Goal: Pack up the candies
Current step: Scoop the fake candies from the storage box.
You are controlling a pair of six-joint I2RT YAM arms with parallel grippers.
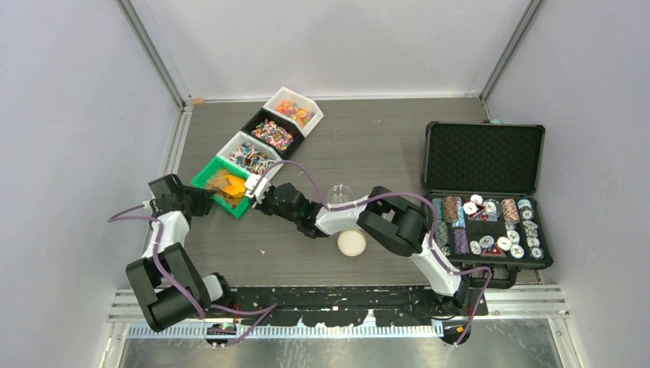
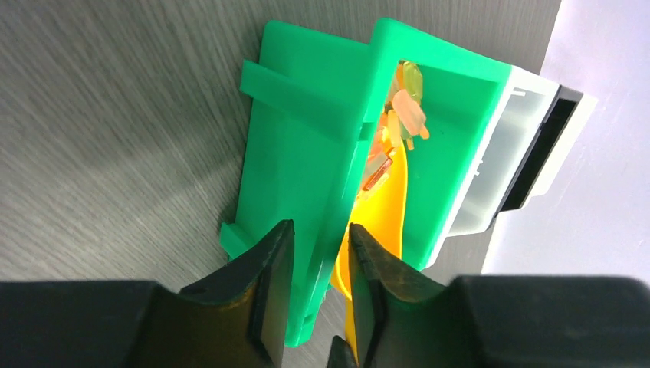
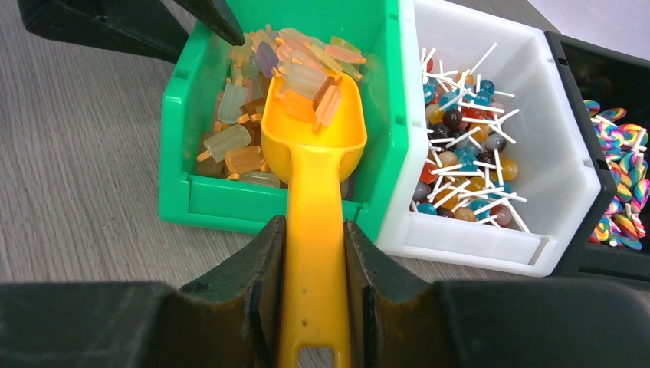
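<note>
1. Top view: both arms meet at the green bin (image 1: 203, 175), which sits at the near-left end of a row of bins (image 1: 268, 132) on the bench (image 1: 368, 146).
2. Left wrist: the jaws of my left gripper (image 2: 320, 226) straddle the bin's wall, narrowly parted. I cannot tell whether they clamp it.
3. Right wrist: the jaws of my right gripper (image 3: 313, 224) are closed on the handle of the orange scoop (image 3: 314, 146). Its bowl sits inside the bin, heaped with gummy candies (image 3: 303, 77).

Dark wood-grain table (image 1: 368, 138) has four bins (image 1: 230, 144) lined up diagonally toward its far-left corner. Open black case (image 1: 483, 157) sits at the right edge, clear cup (image 1: 340, 193) and cream disc (image 1: 352, 242) near the middle.
</note>
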